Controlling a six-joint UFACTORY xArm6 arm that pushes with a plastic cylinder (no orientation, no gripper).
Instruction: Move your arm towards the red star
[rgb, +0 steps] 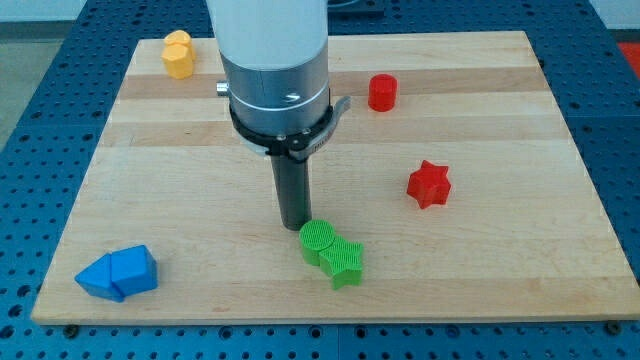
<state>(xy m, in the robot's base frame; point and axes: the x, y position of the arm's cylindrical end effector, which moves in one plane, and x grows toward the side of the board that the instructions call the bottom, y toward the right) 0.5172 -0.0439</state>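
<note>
Green blocks (332, 251) touch my tip (296, 226); red star (429, 184) lies well right.

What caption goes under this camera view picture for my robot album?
My tip rests beside the green cylinder and green star, with the red star off to the view's right.

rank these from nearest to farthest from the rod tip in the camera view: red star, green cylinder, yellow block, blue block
Measured from my tip:
1. green cylinder, right beside the tip, toward the view's bottom right.
2. red star, out to the view's right.
3. blue block, near the view's bottom left corner.
4. yellow block, near the view's top left corner.
</note>
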